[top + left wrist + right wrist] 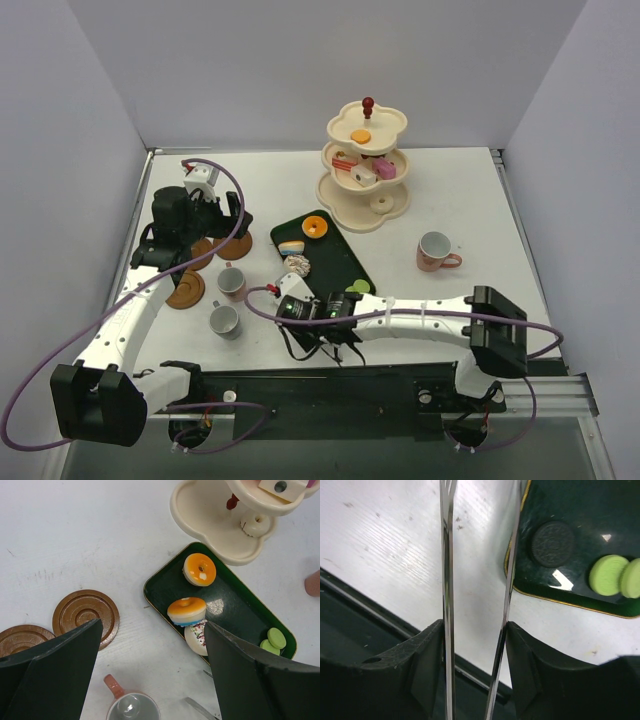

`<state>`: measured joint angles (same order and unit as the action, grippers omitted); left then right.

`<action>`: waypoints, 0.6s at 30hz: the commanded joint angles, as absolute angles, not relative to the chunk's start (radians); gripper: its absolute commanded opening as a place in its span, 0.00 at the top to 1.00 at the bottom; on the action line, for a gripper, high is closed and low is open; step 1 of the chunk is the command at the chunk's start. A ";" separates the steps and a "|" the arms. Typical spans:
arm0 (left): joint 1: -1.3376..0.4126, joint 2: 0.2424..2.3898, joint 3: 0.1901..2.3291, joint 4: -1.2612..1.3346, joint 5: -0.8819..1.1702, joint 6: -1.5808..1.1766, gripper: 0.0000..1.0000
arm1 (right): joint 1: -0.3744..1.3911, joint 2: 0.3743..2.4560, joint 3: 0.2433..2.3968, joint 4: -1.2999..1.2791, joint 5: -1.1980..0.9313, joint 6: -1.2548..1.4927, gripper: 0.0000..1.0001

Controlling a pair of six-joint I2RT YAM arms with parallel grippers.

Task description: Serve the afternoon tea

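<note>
Left claw [151,626] apart, empty, over worktop [75,530] beside saucers [86,616], probably to pair them with cups [231,281]. Right claw [475,630] clamped on tongs [446,580], tips toward tray [235,610] for hygienic pick; dark round cookie nearest. Three-tier stand [345,212] beyond, part-filled.

The left gripper [152,625] hangs with jaws spread wide, while the right gripper [475,630] clamps the tongs [446,555].
</note>
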<state>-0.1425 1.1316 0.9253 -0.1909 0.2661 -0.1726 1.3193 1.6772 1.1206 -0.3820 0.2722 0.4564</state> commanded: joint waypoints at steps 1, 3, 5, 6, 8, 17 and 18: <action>-0.147 1.129 0.953 -0.163 0.279 -0.175 0.06 | 1.273 1.557 1.221 -0.580 0.267 0.495 0.55; -0.150 1.127 0.953 -0.163 0.278 -0.175 0.06 | 1.252 1.526 1.236 -0.604 0.249 0.494 0.57; -0.150 1.127 0.950 -0.163 0.276 -0.173 0.06 | 1.236 1.491 1.249 -0.617 0.238 0.489 0.57; -0.150 1.126 0.950 -0.163 0.276 -0.173 0.06 | 1.232 1.468 1.253 -0.621 0.236 0.488 0.57; -0.153 1.126 0.953 -0.163 0.276 -0.173 0.06 | 1.210 1.433 1.259 -0.630 0.235 0.483 0.58; -0.152 1.123 0.953 -0.163 0.275 -0.170 0.06 | 1.074 1.353 1.200 -0.559 0.175 0.476 0.57; -0.152 1.124 0.951 -0.164 0.275 -0.172 0.06 | 1.056 1.353 1.187 -0.522 0.160 0.477 0.57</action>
